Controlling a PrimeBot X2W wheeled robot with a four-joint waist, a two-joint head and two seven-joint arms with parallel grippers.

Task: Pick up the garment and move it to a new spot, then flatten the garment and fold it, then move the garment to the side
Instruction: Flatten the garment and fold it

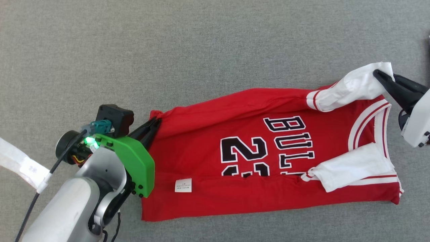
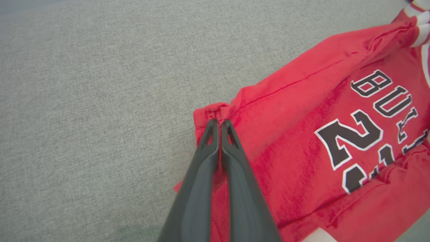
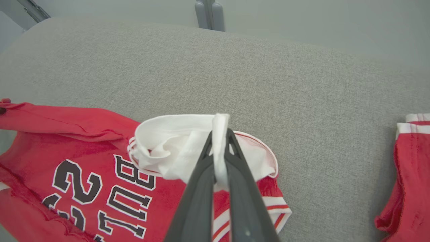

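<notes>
The jersey (image 1: 268, 141) lay spread across the grey table (image 1: 201, 50), red with black lettering face up, its hem towards the robot's left and its collar towards the right. A fold along its near side covered part of the number. A small white label (image 1: 183, 185) showed on that folded part.

The left gripper (image 1: 155, 122) was clenched on the far hem corner, and in the left wrist view its fingers (image 2: 208, 158) met with a pinch of red cloth (image 2: 215, 111) between the tips. The right gripper (image 1: 377, 72) was clenched on the end of the far white sleeve (image 1: 352, 85), which bunched up just past the red shoulder. In the right wrist view a strip of white fabric (image 3: 220, 148) ran between its closed fingers. The other white sleeve (image 1: 352, 168) lay flat across the chest near the collar.

In the right wrist view, another red garment (image 3: 410, 174) with white trim lay well apart from the jersey, at the table's edge.
</notes>
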